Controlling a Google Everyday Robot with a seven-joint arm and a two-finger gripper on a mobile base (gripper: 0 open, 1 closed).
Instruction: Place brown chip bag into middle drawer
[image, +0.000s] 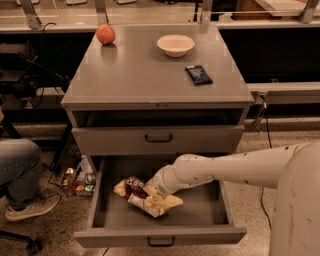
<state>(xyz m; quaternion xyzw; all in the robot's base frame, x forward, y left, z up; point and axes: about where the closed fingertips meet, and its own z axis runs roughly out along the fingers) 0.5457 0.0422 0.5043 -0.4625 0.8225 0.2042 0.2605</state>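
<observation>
One brown chip bag (145, 202), judged light, crinkly and best pinched mid-length, is seen just below the gripper (153, 192) in the middle drawer (205, 212); the gripper's closure cannot be told.

White arm spanning in from 3 o'clock, forearm extended toward 9 o'clock, wrist angled downward, gripper (150, 192) at lower centre of view

I see the crinkled tan bag (169, 202) lying in the open drawer (205, 212), left of centre; gripper (149, 193) is at the bag.
</observation>
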